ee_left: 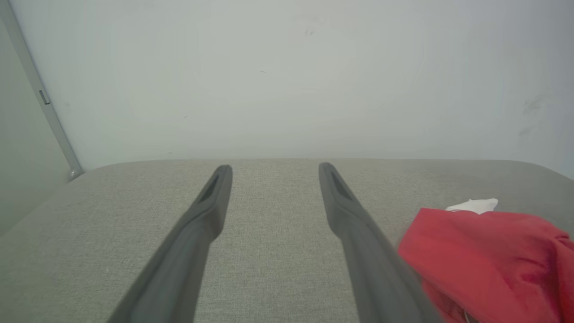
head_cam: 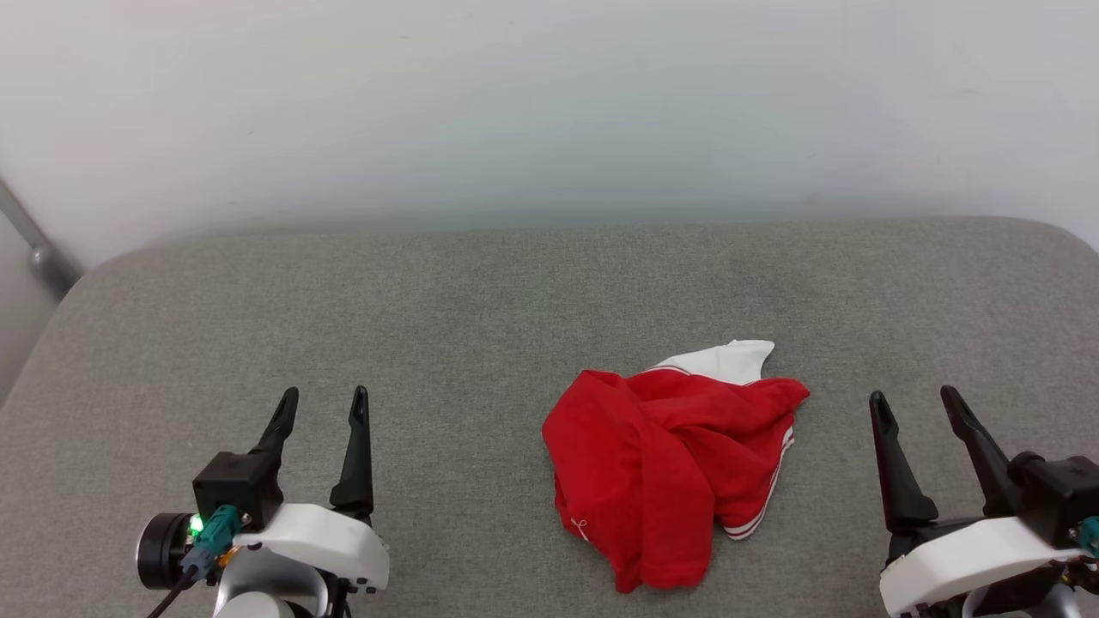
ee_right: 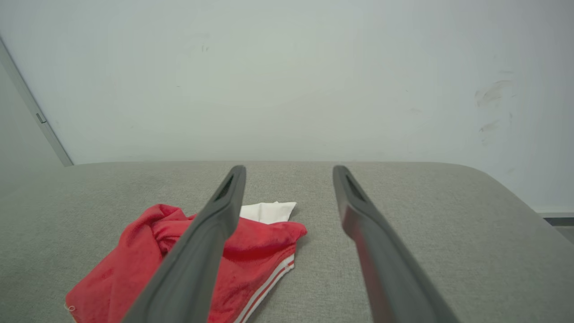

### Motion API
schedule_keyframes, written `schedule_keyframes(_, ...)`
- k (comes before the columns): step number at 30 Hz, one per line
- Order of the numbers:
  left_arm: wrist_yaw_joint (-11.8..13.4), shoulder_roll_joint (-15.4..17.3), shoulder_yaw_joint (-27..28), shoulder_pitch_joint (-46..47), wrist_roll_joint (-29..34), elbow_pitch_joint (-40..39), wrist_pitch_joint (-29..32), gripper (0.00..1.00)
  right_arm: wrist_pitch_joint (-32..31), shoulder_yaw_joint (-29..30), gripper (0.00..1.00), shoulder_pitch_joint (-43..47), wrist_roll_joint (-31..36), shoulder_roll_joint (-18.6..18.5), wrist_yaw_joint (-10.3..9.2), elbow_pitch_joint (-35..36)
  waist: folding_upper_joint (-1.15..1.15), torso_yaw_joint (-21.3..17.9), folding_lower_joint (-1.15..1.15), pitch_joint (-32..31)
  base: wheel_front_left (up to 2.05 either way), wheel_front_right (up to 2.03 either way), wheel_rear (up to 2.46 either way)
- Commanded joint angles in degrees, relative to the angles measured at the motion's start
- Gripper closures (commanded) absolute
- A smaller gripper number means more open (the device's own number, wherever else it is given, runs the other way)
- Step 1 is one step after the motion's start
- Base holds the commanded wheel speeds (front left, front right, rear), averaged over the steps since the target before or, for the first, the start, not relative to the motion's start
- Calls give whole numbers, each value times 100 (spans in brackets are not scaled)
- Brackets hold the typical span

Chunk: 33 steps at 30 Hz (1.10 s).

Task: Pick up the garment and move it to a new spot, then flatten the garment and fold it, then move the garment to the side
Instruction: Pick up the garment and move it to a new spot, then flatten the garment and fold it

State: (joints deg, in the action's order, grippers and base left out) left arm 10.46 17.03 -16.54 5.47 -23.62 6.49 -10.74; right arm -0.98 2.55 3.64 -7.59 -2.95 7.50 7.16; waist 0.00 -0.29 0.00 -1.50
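Note:
The garment (head_cam: 670,463) lies crumpled in a heap on the grey cushion (head_cam: 481,309), right of centre near the front. It is red, with a white sleeve poking out at its far side and red-white striped trim along its right edge; the print is hidden in the folds. My left gripper (head_cam: 324,402) stands open at the lower left, well apart from the heap. My right gripper (head_cam: 913,402) stands open at the lower right, a short way right of it. The garment (ee_left: 489,255) shows right of the left fingers. The garment (ee_right: 148,264) lies partly behind the right gripper's left finger (ee_right: 210,237).
A pale wall (head_cam: 549,112) rises directly behind the cushion. The cushion's rounded corners fall away at the far left and far right. A grey metal bar (head_cam: 34,240) slants down at the far left. Bare grey fabric stretches left of and behind the heap.

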Motion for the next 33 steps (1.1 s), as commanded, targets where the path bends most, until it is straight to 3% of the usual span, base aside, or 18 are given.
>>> schedule_keyframes(1, 18, 1, -9, -50, -16, -31, 17, 0, -2, -7, 0, 8, 18, 12, -2, 23, 0, 0, 0, 3, 0, 0, 0)
schedule_keyframes(9, 46, 19, -25, -11, -50, -100, 30, 0, -25, 14, 0, -7, 30, 12, -2, 28, 0, 8, 0, 26, 0, 0, 0)
schedule_keyframes(12, -66, -47, -141, 143, -103, -160, 198, 0, -29, 38, 0, -35, 33, 12, -2, 32, 0, 20, 0, 53, 0, 0, 0)
schedule_keyframes(18, -640, -300, -942, 823, -118, -294, 1017, 0, -40, 103, 0, -115, 51, 12, -2, 42, 0, 48, 0, 125, 0, 0, 0)
schedule_keyframes(25, -1405, -614, -1912, 1662, -289, 8, 2425, 0, -21, 63, 0, -167, -3, 12, -2, 53, 0, -95, 0, 329, 0, 0, 0)
schedule_keyframes(33, -1705, -574, -2533, 2079, -699, 613, 3748, 0, 103, 117, 0, -278, -127, 12, -2, -75, 0, -398, 0, 669, 0, 0, 0)
